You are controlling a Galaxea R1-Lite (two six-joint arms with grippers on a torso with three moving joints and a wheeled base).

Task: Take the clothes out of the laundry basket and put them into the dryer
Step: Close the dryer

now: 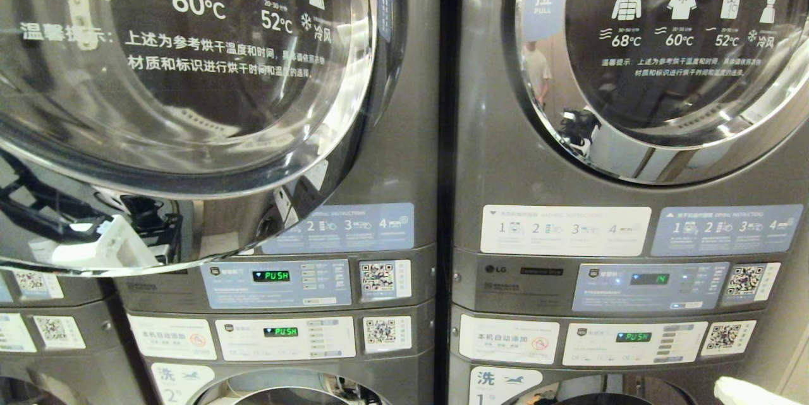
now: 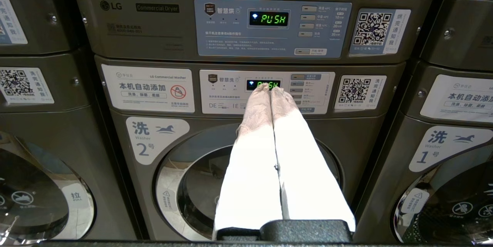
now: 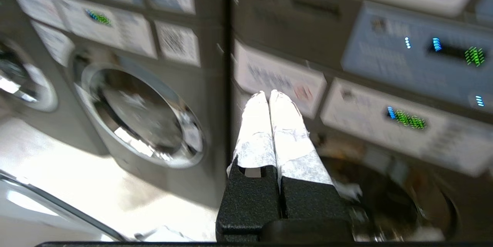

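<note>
The dryer (image 1: 404, 158) is the upper machine of the left stack. Its chrome-rimmed glass door (image 1: 189, 76) with white garment icons looks swung out towards me. Its control panel (image 2: 250, 23) reads PUSH in the left wrist view. My left gripper (image 2: 270, 88) is shut and empty, held before the panel of the washer marked 2 (image 2: 154, 139). My right gripper (image 3: 268, 93) is shut with nothing in it, low in front of the seam between the two stacks. Its white-wrapped fingers (image 1: 752, 392) poke into the head view's bottom right corner. The laundry basket and the clothes are out of view.
A second dryer (image 1: 632, 215) with its round door (image 1: 682, 51) closed tops the right stack, above the washer marked 1 (image 2: 435, 150). Another stack (image 2: 34, 85) stands further left. Pale floor (image 3: 77, 185) lies below the machines.
</note>
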